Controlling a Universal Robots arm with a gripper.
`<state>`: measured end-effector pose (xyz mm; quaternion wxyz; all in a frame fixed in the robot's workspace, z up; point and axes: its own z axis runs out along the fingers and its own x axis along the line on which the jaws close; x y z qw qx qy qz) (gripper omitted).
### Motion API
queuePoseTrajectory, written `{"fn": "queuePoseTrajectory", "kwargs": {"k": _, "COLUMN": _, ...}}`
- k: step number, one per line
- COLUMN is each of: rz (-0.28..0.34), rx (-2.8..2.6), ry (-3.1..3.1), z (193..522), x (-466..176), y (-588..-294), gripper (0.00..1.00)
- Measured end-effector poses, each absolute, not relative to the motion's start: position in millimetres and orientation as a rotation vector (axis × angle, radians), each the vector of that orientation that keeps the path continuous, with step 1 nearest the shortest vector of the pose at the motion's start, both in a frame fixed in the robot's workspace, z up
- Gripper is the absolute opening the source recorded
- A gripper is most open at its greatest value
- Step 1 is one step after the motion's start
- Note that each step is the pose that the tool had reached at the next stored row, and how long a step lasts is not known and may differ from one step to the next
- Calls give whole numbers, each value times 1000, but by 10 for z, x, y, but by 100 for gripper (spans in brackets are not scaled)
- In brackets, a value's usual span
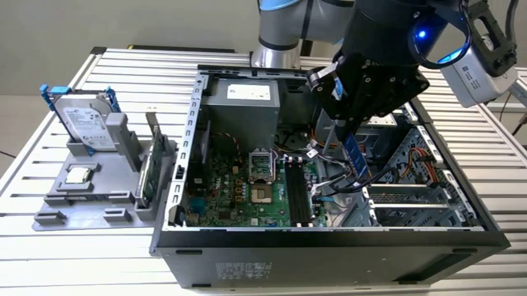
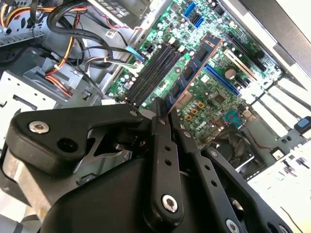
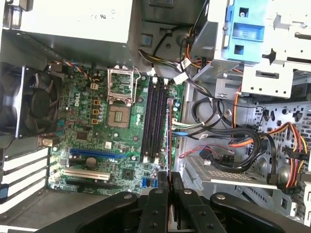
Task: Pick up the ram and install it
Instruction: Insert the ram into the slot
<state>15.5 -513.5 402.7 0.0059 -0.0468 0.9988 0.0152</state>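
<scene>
The ram [image 1: 355, 155] is a thin blue stick hanging on end from my gripper [image 1: 349, 132], above the open computer case [image 1: 329, 237]. The gripper is shut on its upper end. In the second wrist view the ram [image 2: 193, 73] reaches out from the fingertips [image 2: 160, 112] over the green motherboard [image 2: 214, 97], beside the black memory slots [image 2: 153, 73]. In the first wrist view the ram [image 3: 169, 138] shows edge-on just next to the memory slots [image 3: 154, 121], with the gripper [image 3: 169, 180] closed around it. It floats above the board and touches no slot.
A grey holder [image 1: 82, 197] on the exterior view's left carries a silver hard drive with blue rails [image 1: 86, 126] and a green card [image 1: 152, 166]. Inside the case are the power supply [image 1: 247, 102], the CPU socket [image 3: 120, 87], a fan [image 3: 34, 109] and loose cables [image 3: 228, 141].
</scene>
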Motion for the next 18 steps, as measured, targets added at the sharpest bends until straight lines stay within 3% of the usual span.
{"fn": "queuePoseTrajectory", "kwargs": {"k": 18, "rz": 47, "rx": -146, "ry": 3126, "z": 3888, "x": 156, "y": -5135, "gripper": 0}}
